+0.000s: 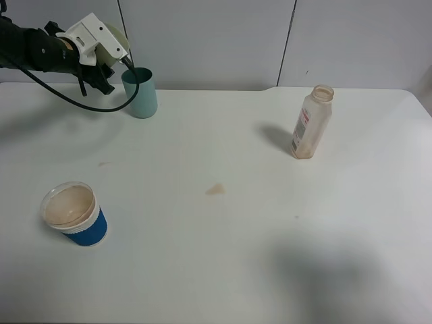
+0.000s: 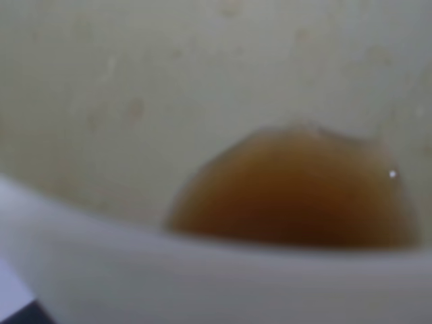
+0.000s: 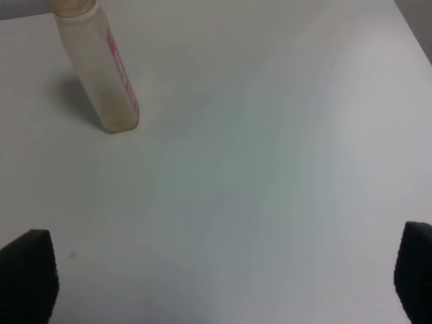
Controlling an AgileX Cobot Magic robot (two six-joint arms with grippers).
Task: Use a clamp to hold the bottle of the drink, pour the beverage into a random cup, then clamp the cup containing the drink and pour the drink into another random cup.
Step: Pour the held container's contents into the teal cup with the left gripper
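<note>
My left gripper (image 1: 106,47) is at the far left back of the table, shut on the pale yellow-green cup (image 1: 117,32). It holds that cup tilted above the rim of the teal cup (image 1: 141,94), which stands upright on the table. The left wrist view is filled by the inside of the tilted cup (image 2: 135,88), with brown beverage (image 2: 297,189) pooled against its lip. The bottle (image 1: 312,123) (image 3: 101,67) stands upright and open at the right back, with only a brown trace at its bottom. My right gripper (image 3: 219,283) hangs open above the table near the bottle, holding nothing.
A squat white cup with a blue sleeve (image 1: 73,214) stands at the front left, brownish inside. A small brown spill mark (image 1: 215,190) lies near the middle of the white table (image 1: 223,270). A black cable (image 1: 67,98) loops below the left arm.
</note>
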